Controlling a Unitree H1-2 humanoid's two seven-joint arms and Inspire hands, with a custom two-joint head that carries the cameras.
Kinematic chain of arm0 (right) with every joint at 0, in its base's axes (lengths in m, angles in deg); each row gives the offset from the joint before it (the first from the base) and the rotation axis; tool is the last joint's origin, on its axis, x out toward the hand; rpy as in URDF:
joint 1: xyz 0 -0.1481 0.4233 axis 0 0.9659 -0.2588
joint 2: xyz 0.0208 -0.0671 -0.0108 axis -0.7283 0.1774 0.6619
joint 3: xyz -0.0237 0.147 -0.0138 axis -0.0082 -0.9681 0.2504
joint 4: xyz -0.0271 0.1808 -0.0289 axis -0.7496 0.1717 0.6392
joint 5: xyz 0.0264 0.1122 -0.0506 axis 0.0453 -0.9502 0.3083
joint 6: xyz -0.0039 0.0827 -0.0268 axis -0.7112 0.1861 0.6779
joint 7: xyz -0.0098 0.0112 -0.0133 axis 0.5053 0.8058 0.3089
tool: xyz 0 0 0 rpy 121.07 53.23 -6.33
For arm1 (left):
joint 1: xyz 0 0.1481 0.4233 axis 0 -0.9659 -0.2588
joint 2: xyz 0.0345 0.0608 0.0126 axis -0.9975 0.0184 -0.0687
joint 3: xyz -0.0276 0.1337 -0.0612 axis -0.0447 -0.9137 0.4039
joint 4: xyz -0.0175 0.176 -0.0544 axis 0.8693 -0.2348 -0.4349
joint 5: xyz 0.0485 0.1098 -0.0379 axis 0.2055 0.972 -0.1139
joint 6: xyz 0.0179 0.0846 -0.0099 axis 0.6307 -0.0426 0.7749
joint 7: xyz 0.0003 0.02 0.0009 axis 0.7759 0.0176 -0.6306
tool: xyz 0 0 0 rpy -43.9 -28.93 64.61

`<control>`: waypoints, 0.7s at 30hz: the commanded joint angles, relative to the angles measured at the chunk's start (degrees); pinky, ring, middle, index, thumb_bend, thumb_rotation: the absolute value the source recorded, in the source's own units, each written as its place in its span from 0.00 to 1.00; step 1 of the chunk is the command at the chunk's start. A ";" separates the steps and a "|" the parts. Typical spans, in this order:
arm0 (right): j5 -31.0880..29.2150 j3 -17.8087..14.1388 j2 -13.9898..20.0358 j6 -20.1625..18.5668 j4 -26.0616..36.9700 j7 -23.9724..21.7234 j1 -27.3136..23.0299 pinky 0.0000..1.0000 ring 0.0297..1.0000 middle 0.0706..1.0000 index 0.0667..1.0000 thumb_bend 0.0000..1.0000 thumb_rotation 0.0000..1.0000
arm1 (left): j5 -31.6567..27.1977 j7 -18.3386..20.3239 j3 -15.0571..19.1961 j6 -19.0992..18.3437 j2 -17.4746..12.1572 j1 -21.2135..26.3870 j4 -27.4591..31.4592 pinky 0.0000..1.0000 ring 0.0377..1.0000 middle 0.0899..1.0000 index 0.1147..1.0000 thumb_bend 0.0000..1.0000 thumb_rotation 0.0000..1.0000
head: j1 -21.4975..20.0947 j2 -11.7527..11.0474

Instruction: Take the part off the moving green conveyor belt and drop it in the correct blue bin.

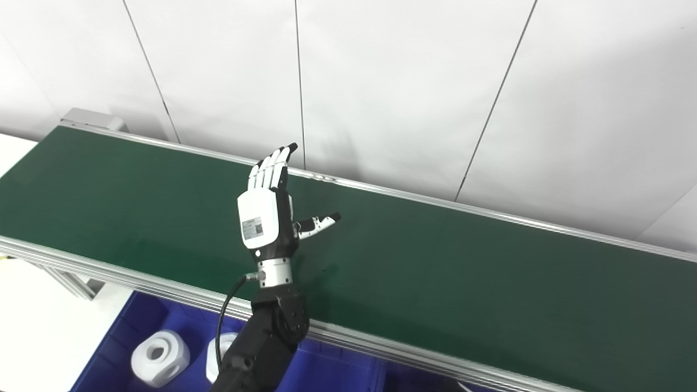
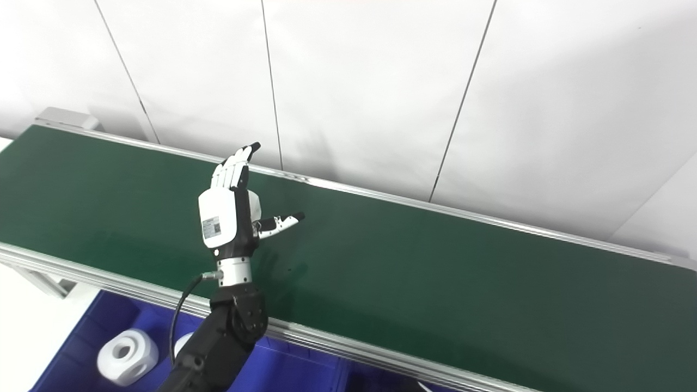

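My left hand (image 1: pixel 267 209) is raised over the green conveyor belt (image 1: pixel 435 272), near its middle-left. Its fingers point straight up toward the far wall and the thumb sticks out to the right. It is open and holds nothing. It also shows in the right eye view (image 2: pixel 228 212). I see a white part on the belt, mostly hidden behind my left hand. A blue bin (image 1: pixel 136 326) sits below the belt's near edge at the bottom left. My right hand is not in view.
Two white ring-shaped parts (image 1: pixel 159 356) lie in the blue bin, one partly hidden behind my left arm. A silver rail (image 1: pixel 381 348) runs along the belt's near edge. A white panelled wall (image 1: pixel 381 81) stands right behind the belt.
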 commanded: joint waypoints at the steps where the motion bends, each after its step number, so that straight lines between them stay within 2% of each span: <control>1: -1.02 -0.33 -0.51 3.03 0.93 -1.07 -0.50 0.79 0.83 0.85 0.82 0.87 0.96 | -0.61 -2.87 -0.34 -0.12 -1.30 2.63 -1.01 0.84 0.83 0.84 0.80 0.92 0.14 | -0.09 0.11; 6: -0.64 -0.33 -0.65 3.04 0.83 -0.84 -0.59 0.78 0.82 0.84 0.81 0.88 0.97 | -2.30 -3.45 -1.49 -0.72 -1.79 3.44 -5.06 0.81 0.82 0.84 0.80 0.92 0.14 | -0.26 0.07; 12: -0.57 -0.48 -0.85 3.03 0.46 -1.09 -0.86 0.77 0.82 0.85 0.81 0.87 0.95 | -3.96 -4.07 -3.31 -0.24 -2.11 2.51 -7.26 0.79 0.81 0.82 0.78 0.94 0.12 | -0.30 0.12; 21: -0.59 -0.59 -0.84 3.04 -0.26 -1.49 -1.47 0.77 0.82 0.85 0.81 0.87 0.95 | -3.62 -4.46 -4.69 -2.46 -1.36 -1.17 -3.93 0.79 0.80 0.82 0.76 0.96 0.12 | 0.20 0.14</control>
